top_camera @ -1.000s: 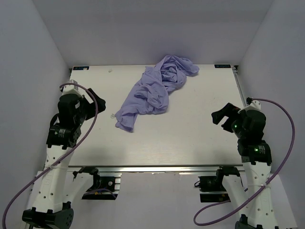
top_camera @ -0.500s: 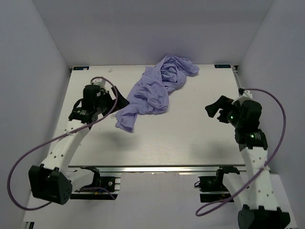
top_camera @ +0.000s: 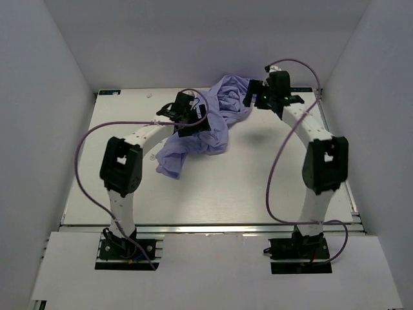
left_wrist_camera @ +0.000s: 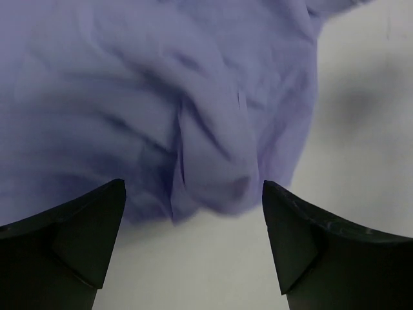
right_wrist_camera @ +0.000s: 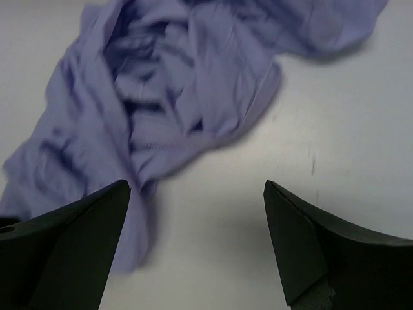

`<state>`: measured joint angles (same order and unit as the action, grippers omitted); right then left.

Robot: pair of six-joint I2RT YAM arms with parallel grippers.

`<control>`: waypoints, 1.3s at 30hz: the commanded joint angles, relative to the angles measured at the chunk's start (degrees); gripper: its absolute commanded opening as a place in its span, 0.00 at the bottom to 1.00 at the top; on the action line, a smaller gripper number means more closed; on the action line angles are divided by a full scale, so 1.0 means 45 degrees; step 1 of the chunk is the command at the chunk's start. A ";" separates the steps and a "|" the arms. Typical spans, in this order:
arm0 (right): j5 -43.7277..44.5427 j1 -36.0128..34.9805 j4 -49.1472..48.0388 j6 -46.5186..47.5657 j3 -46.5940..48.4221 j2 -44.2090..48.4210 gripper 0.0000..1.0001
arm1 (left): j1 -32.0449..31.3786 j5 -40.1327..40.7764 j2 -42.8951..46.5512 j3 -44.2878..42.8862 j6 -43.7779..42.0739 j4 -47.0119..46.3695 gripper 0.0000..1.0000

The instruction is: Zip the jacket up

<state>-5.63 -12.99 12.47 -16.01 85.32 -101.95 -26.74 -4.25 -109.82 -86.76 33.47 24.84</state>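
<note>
Both the left pincer (left_wrist_camera: 192,187) and the right pincer (right_wrist_camera: 195,184) stand spread wide and empty; the crumpled, thin lavender-purple fabric jacket (top_camera: 210,139) lies under and ahead of the left one and ahead-left of the right one, on the white tabletop (top_camera: 271,174). No zipper shows in the heap, so a closing grab may pinch several layers or a sleeve and bunch it tighter.

White wood-grain table (top_camera: 258,187) between plain pale walls (top_camera: 39,97) on three sides, in soft light.
</note>
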 commanded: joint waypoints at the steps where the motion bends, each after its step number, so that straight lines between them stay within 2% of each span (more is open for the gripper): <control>1: 0.2277 -0.0236 0.0605 0.1075 0.4056 -0.3732 0.89 | 0.0025 0.0866 -0.1332 -0.2719 -0.0445 0.0980 0.95; 2: 0.2672 -0.0431 0.0821 0.1503 0.5170 -0.4504 0.89 | 0.0025 0.1273 -0.2324 -0.3331 -0.0446 0.1177 0.94; 3: 0.2947 -0.0491 0.0861 0.1739 0.7153 -0.5324 0.89 | 0.0025 0.1605 -0.2778 -0.3917 -0.0485 0.1353 0.92; 4: 0.3105 -0.0549 0.0784 0.1915 0.7966 -0.6647 0.89 | 0.0044 0.1783 -0.3228 -0.4986 -0.0544 0.1606 0.90; 7: 0.2697 -0.0667 -0.0287 0.2054 0.9554 -0.8295 0.89 | 0.0199 0.1843 -0.4499 -0.6185 -0.0661 0.1784 0.67; 8: 0.2541 -0.0686 -0.0697 0.1996 0.9498 -0.8456 0.89 | 0.0278 0.1804 -0.4676 -0.6517 -0.0661 0.1727 0.56; 9: 0.2462 -0.0706 -0.1648 0.1821 0.9362 -0.8573 0.87 | 0.0356 0.1765 -0.4813 -0.6559 -0.0642 0.1629 0.37; 11: 0.2248 -0.0784 -0.2590 0.1606 0.8932 -0.8867 0.73 | 0.0668 0.1259 -0.4756 -0.6347 -0.0583 0.1161 0.11; 12: 0.2034 -0.0784 -0.2518 0.1353 0.8931 -0.9022 0.35 | 0.0766 0.1045 -0.4562 -0.6248 -0.0545 0.1044 0.00; 13: 0.2129 -0.0784 -0.2130 0.1099 0.9395 -0.8985 0.06 | 0.0883 0.0946 -0.4444 -0.6208 -0.0563 0.1004 0.00; 14: 0.2265 -0.0784 -0.1585 0.0826 0.9438 -0.8849 0.00 | 0.1058 0.0229 -0.4250 -0.6073 -0.0660 0.1003 0.00; 15: 0.2266 -0.0804 -0.1638 0.0591 0.9245 -0.8055 0.00 | 0.1098 0.0125 -0.3648 -0.5917 -0.0835 0.1023 0.00; 18: 0.1779 -0.0804 -0.2633 0.0628 0.6887 -0.5203 0.00 | 0.1138 0.0203 -0.2319 -0.4864 -0.1189 0.0984 0.00; 20: 0.1700 -0.0882 -0.3373 0.0920 0.4934 -0.3485 0.00 | 0.1138 0.0105 -0.0349 -0.4045 -0.1247 0.0809 0.00; 21: 0.1777 -0.0921 -0.3434 0.1056 0.4289 -0.1698 0.00 | 0.1138 0.0105 0.0490 -0.2822 -0.1267 0.0247 0.00; 22: 0.1836 -0.0960 -0.3435 0.1271 0.3683 -0.0733 0.00 | 0.1138 0.0105 0.2374 -0.2114 -0.1247 -0.0087 0.00; 23: 0.1875 -0.0999 -0.3435 0.1311 0.2401 0.0166 0.00 | 0.1119 0.0028 0.3417 -0.1352 -0.1228 -0.0554 0.00; 24: 0.1876 -0.0999 -0.3396 0.1370 0.1789 0.2032 0.00 | 0.1138 -0.0031 0.4453 0.0125 -0.1170 -0.1352 0.00; 25: 0.1876 -0.0999 -0.3377 0.1448 0.1202 0.2998 0.00 | 0.1119 0.0026 0.6455 0.0681 -0.1092 -0.1573 0.00; 26: 0.1837 -0.1019 -0.3357 0.1526 0.0056 0.3878 0.00 | 0.1118 0.0065 0.7364 0.1131 -0.1052 -0.1749 0.00; 27: 0.1779 -0.1038 -0.3280 0.1546 -0.0400 0.5646 0.00 | 0.1118 0.0104 0.8224 0.1484 -0.0994 -0.1789 0.00; 29: 0.1390 -0.1058 -0.2930 0.1817 -0.1047 0.7258 0.00 | 0.1118 0.0280 1.0251 0.1819 -0.0857 -0.1401 0.00; 30: 0.0807 -0.1058 -0.2831 0.1858 -0.1494 0.8677 0.00 | 0.1118 0.0261 1.0805 0.1800 -0.0857 -0.1051 0.00; 33: 0.0140 -0.1058 -0.1779 0.1898 -0.1539 1.0888 0.00 | 0.1118 0.0534 1.2409 0.1217 -0.0701 -0.0250 0.00; 36: 0.0584 -0.1058 -0.0918 0.1509 -0.0839 1.1968 0.00 | 0.1118 0.0690 1.3346 0.0805 -0.0428 0.0240 0.00; 39: 0.0898 -0.1058 -0.0116 0.1429 -0.0523 1.2109 0.00 | 0.1118 0.0769 1.3603 0.0608 -0.0232 0.0301 0.00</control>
<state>-2.50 -17.67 4.43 -8.80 82.89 -44.97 -21.71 -1.87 -45.69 -84.66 30.96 20.71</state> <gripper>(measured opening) 0.012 0.026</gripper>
